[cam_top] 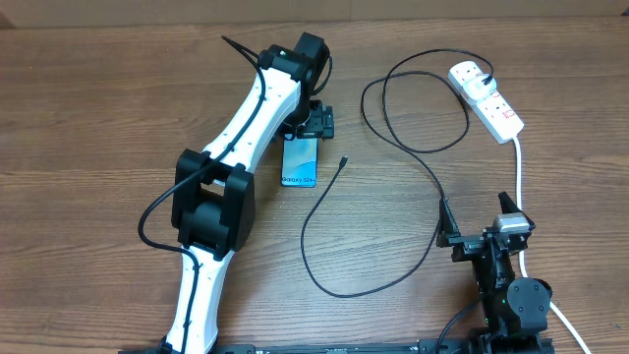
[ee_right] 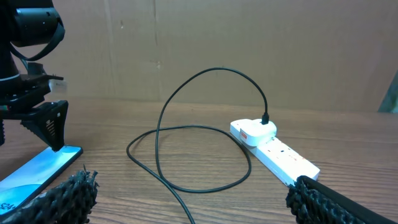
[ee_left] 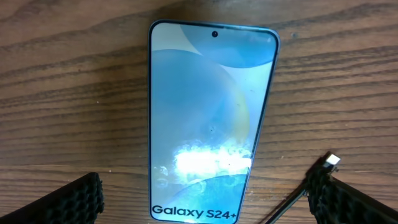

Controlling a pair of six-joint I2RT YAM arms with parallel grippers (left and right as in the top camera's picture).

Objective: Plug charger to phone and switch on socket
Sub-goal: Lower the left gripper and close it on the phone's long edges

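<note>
Overhead, the phone (cam_top: 300, 165) is seen lying flat and screen-up on the wooden table (cam_top: 118, 88), directly under the left gripper (cam_top: 313, 126). In the left wrist view that gripper's jaws are shown spread wide, with one finger (ee_left: 68, 202) set to each side of the phone's lower end and nothing held between them. The pads are held clear of the table. The black connector tip (ee_left: 331, 160) is found on the table just beside the phone's long edge, apart from it and not plugged in. The charger (ee_right: 219, 69) is laid in loose loops across the table to its white plug adapter (ee_right: 255, 132), which is seated on one end of the socket (ee_right: 283, 155). The right gripper (cam_top: 472, 204) is seen near the table's front edge, well apart from the socket, its jaws opened wide and empty.
</note>
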